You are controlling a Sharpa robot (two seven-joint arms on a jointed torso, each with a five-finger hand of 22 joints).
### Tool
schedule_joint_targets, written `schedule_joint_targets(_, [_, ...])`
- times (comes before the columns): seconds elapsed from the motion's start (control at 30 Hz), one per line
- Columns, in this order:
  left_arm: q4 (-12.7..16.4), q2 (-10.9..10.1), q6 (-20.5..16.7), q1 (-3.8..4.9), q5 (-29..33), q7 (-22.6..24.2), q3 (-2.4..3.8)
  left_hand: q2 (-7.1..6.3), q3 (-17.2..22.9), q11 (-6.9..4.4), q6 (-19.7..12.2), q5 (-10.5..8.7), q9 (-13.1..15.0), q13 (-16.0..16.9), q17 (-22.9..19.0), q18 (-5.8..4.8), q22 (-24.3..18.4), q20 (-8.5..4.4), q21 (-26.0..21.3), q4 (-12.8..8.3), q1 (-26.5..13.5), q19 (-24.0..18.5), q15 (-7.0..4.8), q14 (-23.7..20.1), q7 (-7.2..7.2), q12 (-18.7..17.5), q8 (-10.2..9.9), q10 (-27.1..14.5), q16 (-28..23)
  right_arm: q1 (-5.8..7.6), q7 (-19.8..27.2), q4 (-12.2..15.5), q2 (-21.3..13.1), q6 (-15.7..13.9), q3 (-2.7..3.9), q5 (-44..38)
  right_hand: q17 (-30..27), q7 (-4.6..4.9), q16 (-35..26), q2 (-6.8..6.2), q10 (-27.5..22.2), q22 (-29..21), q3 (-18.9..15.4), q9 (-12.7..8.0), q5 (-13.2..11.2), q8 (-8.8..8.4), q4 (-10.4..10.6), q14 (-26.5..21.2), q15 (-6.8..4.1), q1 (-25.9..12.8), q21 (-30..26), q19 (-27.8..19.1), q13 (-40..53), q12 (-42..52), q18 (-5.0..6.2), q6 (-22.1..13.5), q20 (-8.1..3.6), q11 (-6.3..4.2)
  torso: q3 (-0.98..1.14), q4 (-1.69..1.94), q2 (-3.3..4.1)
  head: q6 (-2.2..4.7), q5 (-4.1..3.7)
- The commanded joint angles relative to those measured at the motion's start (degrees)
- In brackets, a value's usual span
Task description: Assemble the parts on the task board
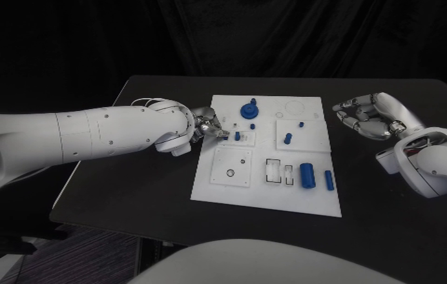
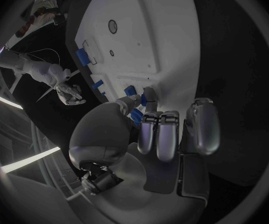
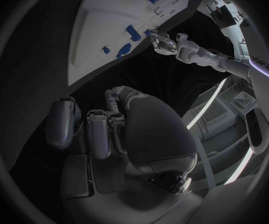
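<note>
At the left edge of the task board (image 1: 265, 203) my left hand (image 1: 207, 126) reaches in over the small raised plate in the board's far-left part, fingertips bunched around a small blue part (image 2: 143, 100); from the left wrist view the thumb and a finger seem to pinch it, though I cannot tell for certain whether it is truly gripped or only touched. My right hand (image 1: 370, 116) hangs off the board's right side, over the black table (image 1: 139, 168), fingers curled in on nothing. Other parts lie spread across the board: a round blue knob (image 1: 250, 111) at the far middle, a short blue peg (image 1: 288, 137) right of centre, a blue block (image 1: 307, 175) and a blue cylinder (image 1: 329, 179) side by side at the near right, next to an open rectangular slot (image 1: 274, 171). The chief risk, as I judge it, is the pinch: the piece is small and my fingertips hide it, so a slight tilt could jam it against its seat or let it slip and roll off the left edge. My other fingers sit close to the neighbouring small pieces and could knock them if I turn the wrist carelessly. Pressing hard on a crooked part might also shove the whole board.
</note>
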Motion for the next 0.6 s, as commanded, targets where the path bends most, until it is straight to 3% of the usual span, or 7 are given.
schedule_joint_targets(0.03, [-0.1,0.0,1.6,-0.73,-0.2,0.1,-0.32,-0.14,-0.1,-0.48,0.3,0.38,0.0,15.1,15.1,0.62,10.2,-0.17,-0.4,-0.2,0.3,0.0,-0.38,5.8,0.07,0.2,0.0,6.0,0.2,-0.18,-1.0,0.0,0.0,0.4,0.05,0.1,11.1,-0.03,-0.2,0.25,4.2,6.6,0.3,-0.1,0.2,0.09,0.0,4.4,0.10,-0.4,-0.4,-0.3,13.4,-0.1,0.37,0.2,-0.16,0.31,0.00,0.03,0.06,-0.01,-0.09])
schedule_joint_targets(0.43, [-0.1,0.0,2.3,-1.21,-0.2,0.1,-0.32,-0.16,-0.1,-0.48,0.3,1.10,0.0,15.1,15.1,0.65,10.1,-0.18,-0.6,-0.3,0.5,-0.1,-0.38,5.8,0.08,0.2,-0.1,6.0,0.2,-0.21,-1.2,0.0,0.0,0.5,0.05,0.1,11.0,-0.04,-0.2,0.29,4.1,6.6,0.4,-0.1,0.2,0.13,-0.1,4.4,0.09,-0.5,-0.4,-0.3,13.3,-0.2,0.37,0.2,-0.17,0.31,-0.01,-0.01,0.05,-0.01,0.05])
schedule_joint_targets(0.47, [-0.1,0.0,2.5,-1.24,-0.2,-0.1,-0.32,-0.26,-0.6,-0.37,0.2,-2.09,0.0,15.1,15.1,0.61,10.2,-0.13,-0.6,-0.2,0.5,-0.1,-0.41,5.8,0.06,0.2,-0.3,6.0,0.2,-0.22,-1.2,0.0,0.0,0.6,0.05,0.1,11.0,-0.04,-0.2,0.29,4.1,6.6,0.4,-0.1,0.2,0.13,-0.1,4.4,0.09,-0.5,-0.4,-0.3,13.3,-0.2,0.37,0.2,-0.17,0.31,-0.01,-0.02,0.04,-0.01,0.05])
schedule_joint_targets(0.5, [-0.1,0.0,2.6,-1.26,-0.2,-0.2,-0.32,-0.26,-0.9,-0.40,0.1,-2.88,0.0,15.1,15.1,0.64,10.1,-0.14,-0.7,-0.1,0.5,-0.2,-0.34,5.8,0.16,0.2,-0.4,6.0,0.2,-0.22,-1.3,0.0,0.0,0.6,0.05,0.1,11.0,-0.04,-0.2,0.29,4.1,6.6,0.4,-0.1,0.2,0.13,-0.1,4.4,0.09,-0.5,-0.4,-0.3,13.3,-0.2,0.37,0.2,-0.17,0.31,-0.02,-0.02,0.03,-0.01,0.05])
schedule_joint_targets(0.57, [-0.1,0.0,2.8,-1.31,-0.2,-0.4,-0.32,-0.47,-2.6,-0.23,0.1,-6.58,-0.2,15.1,15.1,0.64,10.1,-0.05,-0.8,1.2,-0.7,-0.2,-0.19,5.8,0.35,0.2,-0.7,6.0,0.2,-0.22,-1.3,0.0,0.0,0.6,0.05,0.1,11.0,-0.04,-0.2,0.29,4.1,6.6,0.4,-0.1,0.2,0.13,-0.1,4.4,0.09,-0.5,-0.4,-0.3,13.3,-0.2,0.37,0.2,-0.17,0.31,-0.01,-0.03,0.02,-0.01,0.02])
schedule_joint_targets(0.6, [-0.1,0.1,2.9,-1.33,-0.2,-0.6,-0.32,-0.47,-2.6,-0.23,0.1,-6.58,-0.2,15.1,15.1,0.64,10.1,-0.05,-0.8,1.2,-0.7,-0.2,-0.19,5.8,0.35,0.2,-0.7,6.0,0.2,-0.23,-1.3,0.0,0.0,0.6,0.05,0.1,11.0,-0.04,-0.2,0.29,4.1,6.6,0.4,-0.1,0.2,0.13,-0.1,4.4,0.09,-0.5,-0.4,-0.3,13.3,-0.2,0.37,0.2,-0.17,0.31,0.01,-0.02,0.03,-0.01,0.00])
